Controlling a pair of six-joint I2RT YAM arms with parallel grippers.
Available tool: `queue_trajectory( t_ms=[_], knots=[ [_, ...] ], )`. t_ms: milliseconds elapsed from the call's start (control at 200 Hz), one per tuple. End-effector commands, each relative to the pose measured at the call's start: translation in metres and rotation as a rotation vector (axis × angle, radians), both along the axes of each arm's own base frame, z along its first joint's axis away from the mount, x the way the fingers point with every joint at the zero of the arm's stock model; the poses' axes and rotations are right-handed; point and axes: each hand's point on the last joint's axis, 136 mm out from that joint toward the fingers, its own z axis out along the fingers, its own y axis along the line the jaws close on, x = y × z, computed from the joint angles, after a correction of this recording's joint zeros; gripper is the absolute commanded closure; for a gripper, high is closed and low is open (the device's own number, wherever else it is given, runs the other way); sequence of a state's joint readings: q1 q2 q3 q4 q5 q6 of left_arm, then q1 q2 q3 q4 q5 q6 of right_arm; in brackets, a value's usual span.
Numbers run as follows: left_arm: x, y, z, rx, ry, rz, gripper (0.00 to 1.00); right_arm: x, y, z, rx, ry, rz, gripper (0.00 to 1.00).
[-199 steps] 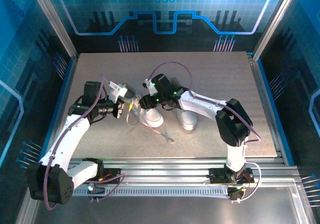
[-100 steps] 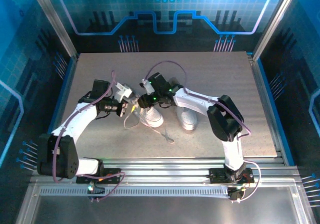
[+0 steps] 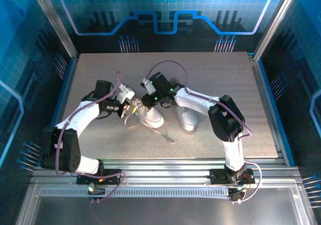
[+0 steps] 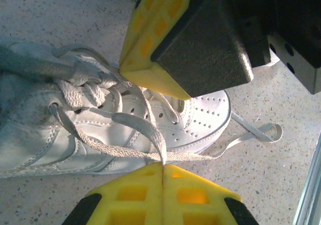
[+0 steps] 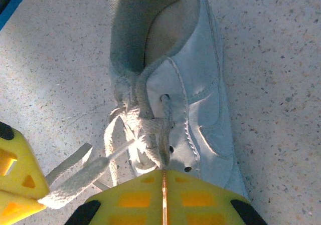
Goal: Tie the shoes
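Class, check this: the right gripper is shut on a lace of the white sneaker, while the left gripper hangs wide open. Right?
Not quite: the left gripper is shut too, pinching a lace of the white sneaker, as the left wrist view shows. The rest, about the right gripper, holds.

Two white low-top shoes (image 3: 152, 116) stand side by side on the bench, upright, toes toward the near edge. One shoe (image 4: 100, 135) lies directly under both pairs of jaws. Its flat white lace (image 4: 134, 126) runs from the eyelets into the closed left jaws. Another strand (image 5: 156, 135) is pinched in the closed right jaws on the toe side of the greyish opening. The other shoe (image 3: 188, 119) sits just right of the right jaws.
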State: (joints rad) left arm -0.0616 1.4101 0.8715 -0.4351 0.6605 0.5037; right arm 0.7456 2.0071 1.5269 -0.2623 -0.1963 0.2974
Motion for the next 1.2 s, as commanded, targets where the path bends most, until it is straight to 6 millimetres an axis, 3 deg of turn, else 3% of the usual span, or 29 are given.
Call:
queue_trajectory(
  t_ms=[0, 155, 375, 720, 935, 975, 1126, 1196],
  knots=[
    [-0.005, -0.007, 0.019, -0.037, -0.116, -0.083, 1.00, -0.003, -0.002, 0.030, 0.042, -0.037, 0.021, 0.91],
    [-0.005, -0.010, 0.027, -0.032, -0.177, -0.105, 1.00, -0.003, -0.003, 0.040, 0.068, -0.036, 0.028, 0.91],
    [0.005, -0.009, 0.021, -0.004, -0.174, -0.129, 1.00, 0.000, -0.005, 0.047, 0.114, -0.009, 0.031, 0.95],
    [0.039, -0.022, 0.013, 0.016, -0.201, -0.169, 1.00, -0.002, -0.004, 0.053, 0.186, 0.033, 0.044, 0.99],
    [0.060, -0.024, -0.004, 0.077, -0.190, -0.151, 1.00, -0.006, 0.000, 0.055, 0.224, 0.070, 0.067, 0.99],
    [0.061, -0.025, -0.005, 0.074, -0.190, -0.152, 1.00, -0.007, 0.001, 0.055, 0.233, 0.072, 0.075, 0.95],
    [0.062, -0.026, -0.009, 0.064, -0.192, -0.140, 1.00, -0.004, -0.004, 0.054, 0.272, 0.099, 0.057, 0.64],
    [0.061, -0.027, -0.010, 0.064, -0.192, -0.140, 1.00, 0.002, -0.013, 0.055, 0.285, 0.099, 0.020, 0.58]
  ],
)
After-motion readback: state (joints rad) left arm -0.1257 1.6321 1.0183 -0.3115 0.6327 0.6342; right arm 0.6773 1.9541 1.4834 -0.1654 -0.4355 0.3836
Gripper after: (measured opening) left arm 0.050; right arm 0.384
